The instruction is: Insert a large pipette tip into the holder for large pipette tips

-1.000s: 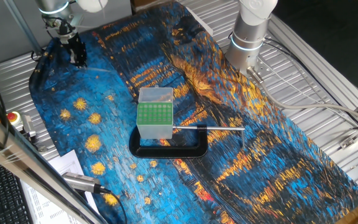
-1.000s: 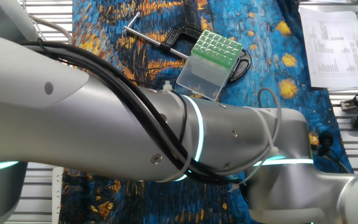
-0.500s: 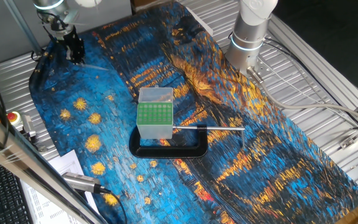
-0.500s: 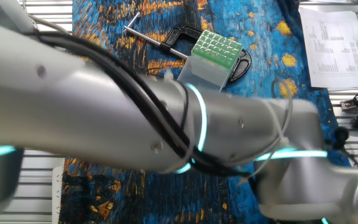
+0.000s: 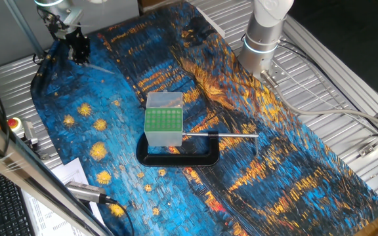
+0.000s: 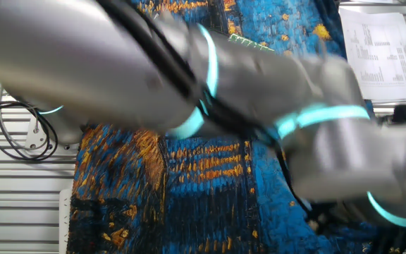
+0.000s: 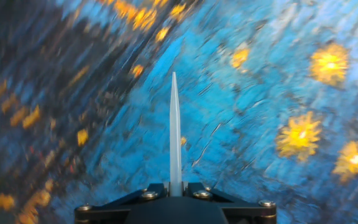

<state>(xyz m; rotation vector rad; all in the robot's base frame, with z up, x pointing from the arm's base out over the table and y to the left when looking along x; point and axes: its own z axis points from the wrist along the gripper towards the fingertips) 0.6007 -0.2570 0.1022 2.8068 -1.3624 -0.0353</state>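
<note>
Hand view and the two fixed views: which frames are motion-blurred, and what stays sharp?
Hand view: the cloth is smeared, while the large pipette tip in the gripper is crisp. The other fixed view: the arm is a blurred mass hiding most of the scene. One fixed view: sharp, the holder and black clamp clear.

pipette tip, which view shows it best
The hand view: the large pipette tip stands sharp against the blurred cloth, running straight out from the gripper, which is shut on its wide end. In one fixed view it is only a faint sliver by the gripper at the far corner. In the other fixed view the blurred arm hides it.
</note>
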